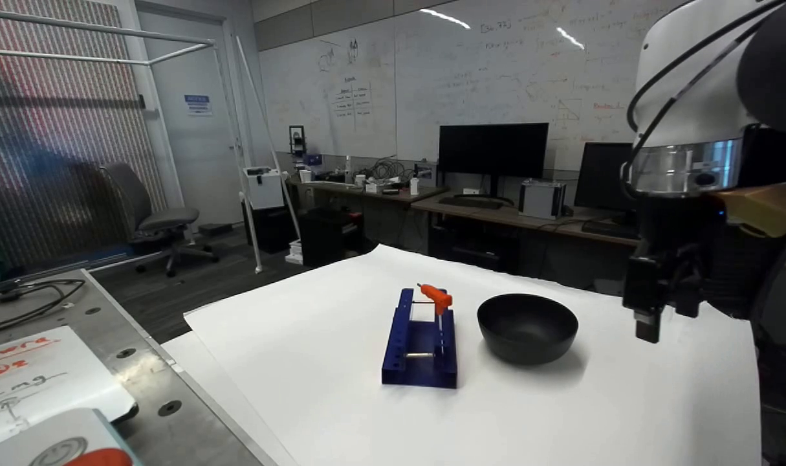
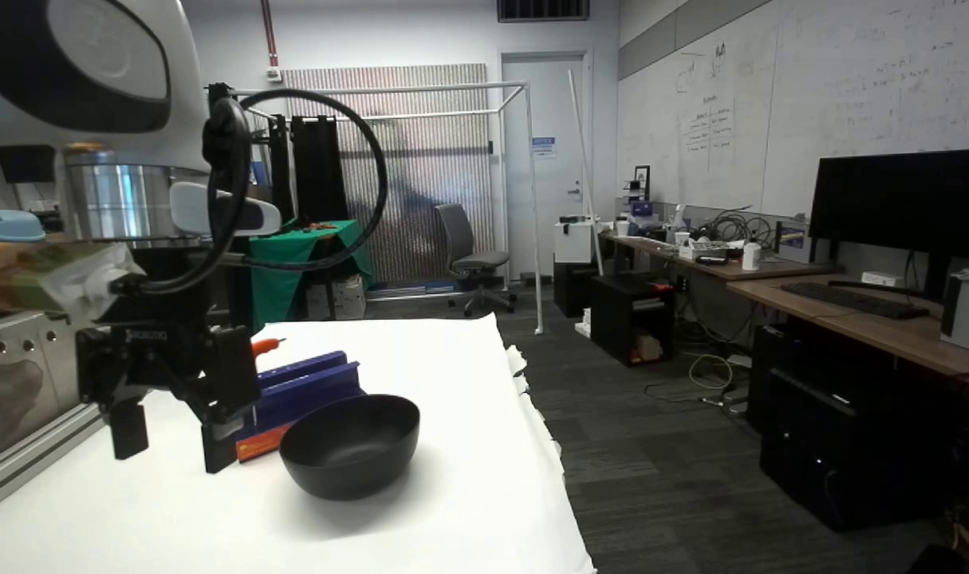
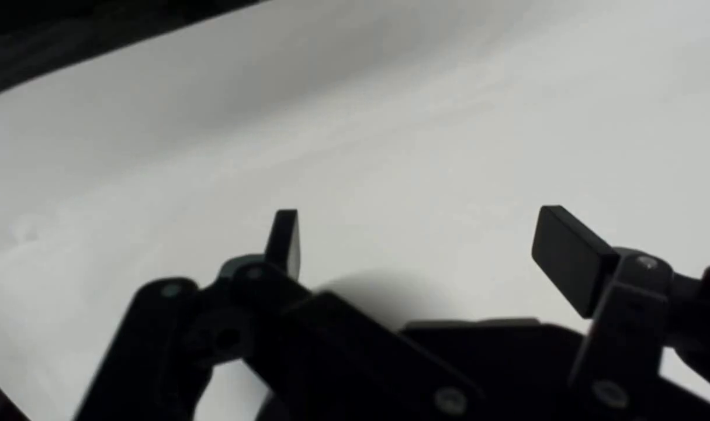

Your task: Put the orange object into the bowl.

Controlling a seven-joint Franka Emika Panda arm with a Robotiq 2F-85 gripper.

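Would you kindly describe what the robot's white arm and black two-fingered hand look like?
The rounded white arm has a dark panel and a shiny silver metal collar, with yellowish, tape-like wrapping nearby; black cables loop outside the arm. The angular black hand has two jointed fingers and pale "ROBOTIQ" lettering.

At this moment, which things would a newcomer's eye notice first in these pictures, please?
Probably the bright orange tool, high on the dark blue rack in an exterior view. Next, perhaps the round black bowl beside that rack, on the white sheet. In the wrist view, the open gripper stands out darkly against that white.
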